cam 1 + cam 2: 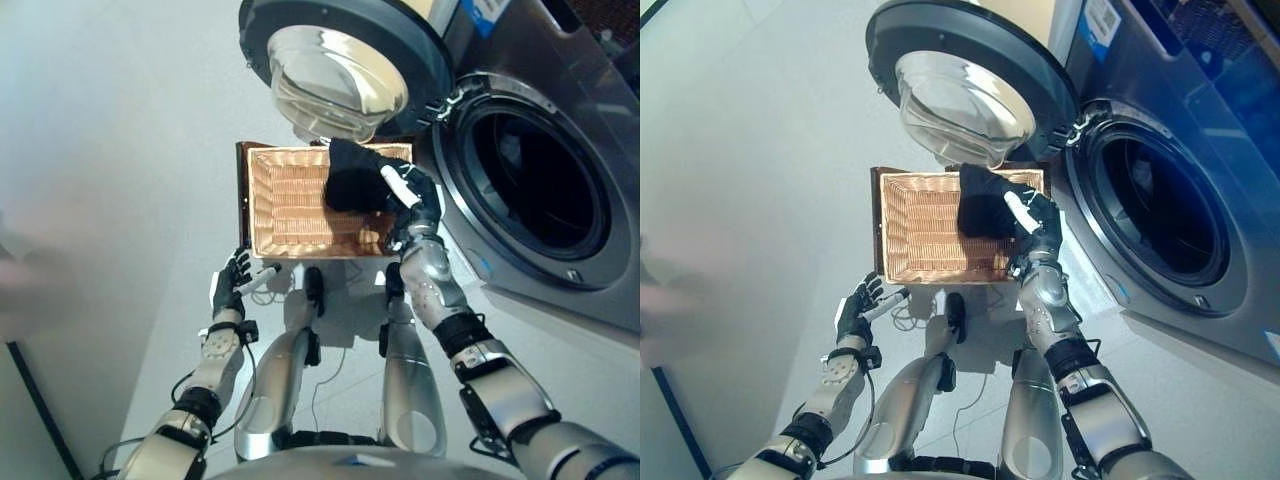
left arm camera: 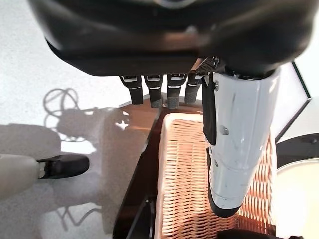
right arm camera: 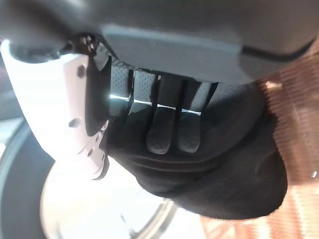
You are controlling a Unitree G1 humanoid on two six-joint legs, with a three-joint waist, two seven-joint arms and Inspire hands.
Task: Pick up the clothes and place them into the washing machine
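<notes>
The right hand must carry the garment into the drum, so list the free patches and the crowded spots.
The drum opening is clear and dark, ringed by its grey rim. The basket floor is bare on its left side. It is crowded at the basket's right end, where the right hand grips the black garment under the open door. The left hand is idle over the floor.

The robot's two arms are shining silver-grey, with smooth, round shells. The left arm [image 1: 215, 360] is wearing black bands near its wrist. The right arm [image 1: 435, 280] is wearing black rings between its silver parts. The left hand [image 1: 235, 272] and the right hand [image 1: 415, 205] are looking dark, almost black. Each thumb is wearing a long white cover [image 2: 237, 149], and little round holes are showing on it.
</notes>
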